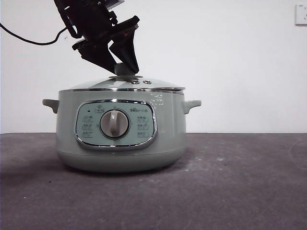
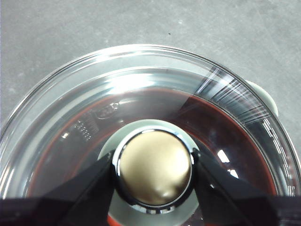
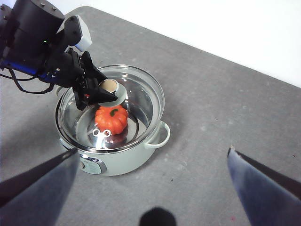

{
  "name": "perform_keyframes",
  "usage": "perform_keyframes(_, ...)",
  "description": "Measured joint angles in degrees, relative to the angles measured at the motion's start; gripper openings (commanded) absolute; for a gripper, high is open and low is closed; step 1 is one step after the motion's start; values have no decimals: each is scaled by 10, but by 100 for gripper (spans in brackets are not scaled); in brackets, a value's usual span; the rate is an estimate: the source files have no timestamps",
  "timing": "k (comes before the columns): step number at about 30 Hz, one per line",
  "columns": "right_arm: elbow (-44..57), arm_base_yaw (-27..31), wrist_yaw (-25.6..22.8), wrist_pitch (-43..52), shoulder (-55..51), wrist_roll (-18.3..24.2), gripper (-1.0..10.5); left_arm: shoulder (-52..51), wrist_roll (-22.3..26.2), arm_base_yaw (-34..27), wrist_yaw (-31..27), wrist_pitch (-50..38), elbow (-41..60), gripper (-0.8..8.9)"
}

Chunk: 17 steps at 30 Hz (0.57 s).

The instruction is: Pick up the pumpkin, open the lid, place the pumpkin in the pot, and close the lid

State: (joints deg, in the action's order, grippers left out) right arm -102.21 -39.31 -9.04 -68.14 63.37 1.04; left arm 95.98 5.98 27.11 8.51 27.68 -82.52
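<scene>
Left claw (image 2: 153,172) gripping lid (image 2: 141,84) knob, pumpkin (image 3: 111,118) visible only from right wrist

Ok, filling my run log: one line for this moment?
left end effector: gripping glass lid's knob | lid: on sage-green pot | orange toy pumpkin: inside

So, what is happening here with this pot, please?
The left gripper is clamped on the knob of the glass lid, which sits on the green pot. The pumpkin is already inside the pot, visible through the glass. The right gripper is open, holds nothing, and hangs above the table, off to the side of the pot. By the look of it, only letting go of the lid remains.
</scene>
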Motion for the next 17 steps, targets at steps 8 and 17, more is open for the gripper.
perform_keyframes(8,0,0,0,0,0,0,626,0,0,-1,11,7,-1,-12)
perform_keyframes(17,0,0,0,-4,0,0,626,-2,1,-1,11,25,-3,24)
